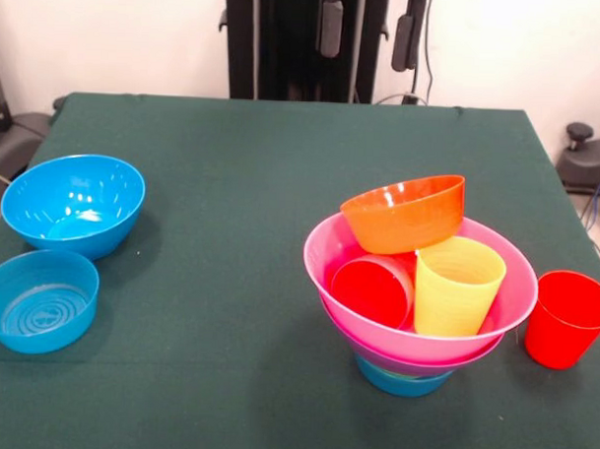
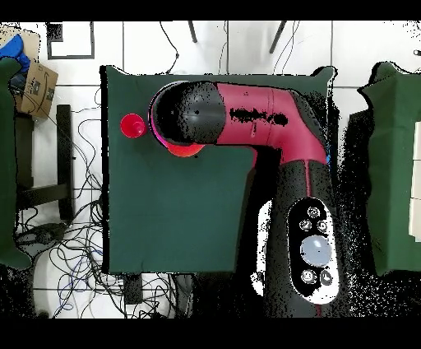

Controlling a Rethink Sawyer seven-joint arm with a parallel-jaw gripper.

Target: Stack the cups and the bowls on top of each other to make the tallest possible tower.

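Tower (image 1: 413, 371): pink bowl (image 1: 494, 310) holds red cup (image 1: 372, 291), yellow cup (image 1: 458, 286), tilted orange bowl (image 1: 404, 213). Second red cup (image 1: 567, 319) stands beside it. Gripper state: open, holding nothing.

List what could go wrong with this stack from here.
1. The orange bowl sits tilted on the back rim of the pink bowl; a nudge could slide it off.
2. A red cup lying on its side and the yellow cup sit loose inside the pink bowl, so anything placed on them may wobble.
3. The wide pink bowl rests on a much narrower small blue bowl, so the tower could tip.
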